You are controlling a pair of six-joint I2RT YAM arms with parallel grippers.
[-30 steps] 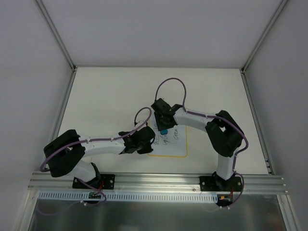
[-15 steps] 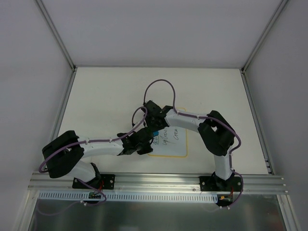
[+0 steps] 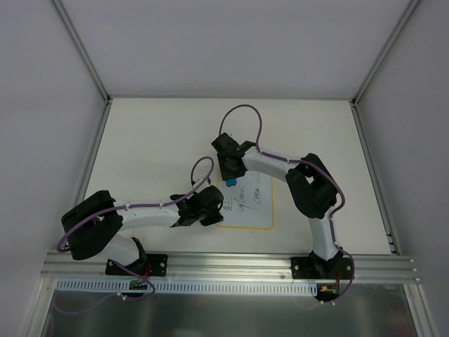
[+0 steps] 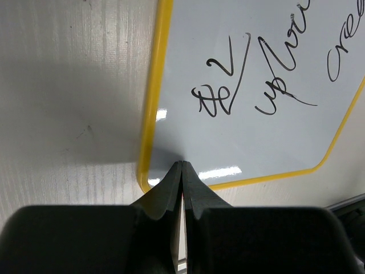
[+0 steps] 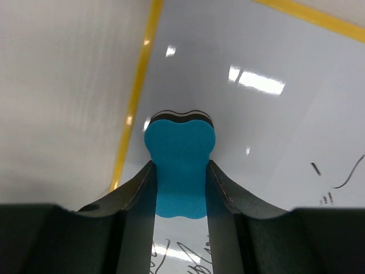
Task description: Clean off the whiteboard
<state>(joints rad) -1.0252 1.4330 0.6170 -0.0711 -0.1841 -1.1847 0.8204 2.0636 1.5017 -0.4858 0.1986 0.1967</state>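
Observation:
The whiteboard point(image 3: 254, 207), white with a yellow rim and dark handwriting, lies flat on the table between the arms. My left gripper point(image 3: 216, 205) is shut and empty. Its tips point(image 4: 182, 164) press down on the board point(image 4: 268, 142) just inside a rounded corner. My right gripper point(image 3: 229, 177) is shut on the blue eraser point(image 3: 230, 183). In the right wrist view the eraser point(image 5: 179, 154) rests flat on the board point(image 5: 268, 131) near its yellow left rim, between my two fingers. Handwriting shows below and to the right of the eraser.
The white tabletop point(image 3: 154, 140) surrounds the board. An aluminium rail point(image 3: 224, 263) with both arm bases runs along the near edge. White enclosure walls and metal posts point(image 3: 83, 49) bound the left, right and back sides.
My right gripper has carried the eraser left across the board, then toward the board's far left corner. The left gripper has stayed on the board's left edge.

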